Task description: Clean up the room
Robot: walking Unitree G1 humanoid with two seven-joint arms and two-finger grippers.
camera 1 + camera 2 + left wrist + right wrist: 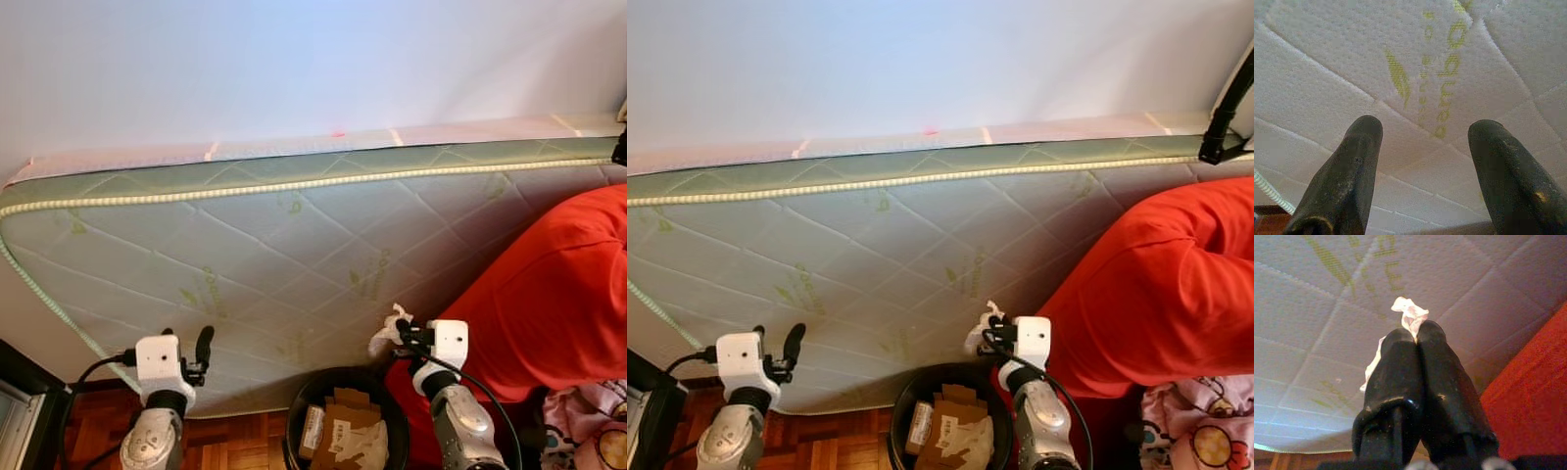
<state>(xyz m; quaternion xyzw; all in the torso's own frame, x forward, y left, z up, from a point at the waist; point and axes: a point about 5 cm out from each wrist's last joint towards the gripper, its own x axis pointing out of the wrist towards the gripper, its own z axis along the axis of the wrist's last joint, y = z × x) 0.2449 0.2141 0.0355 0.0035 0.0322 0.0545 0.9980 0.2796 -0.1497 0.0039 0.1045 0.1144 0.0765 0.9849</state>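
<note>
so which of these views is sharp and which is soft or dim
Both eye views are sharp and evenly lit, with a faint pink tinge along the quilted white-and-green mattress top edge. The left wrist view is soft, its open left tool blurred up close. The right wrist view is dimmer; the right tool is dark, pinching a crumpled white tissue.

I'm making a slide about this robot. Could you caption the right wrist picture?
Right gripper shut on a crumpled white tissue, held up before a quilted mattress.
</note>
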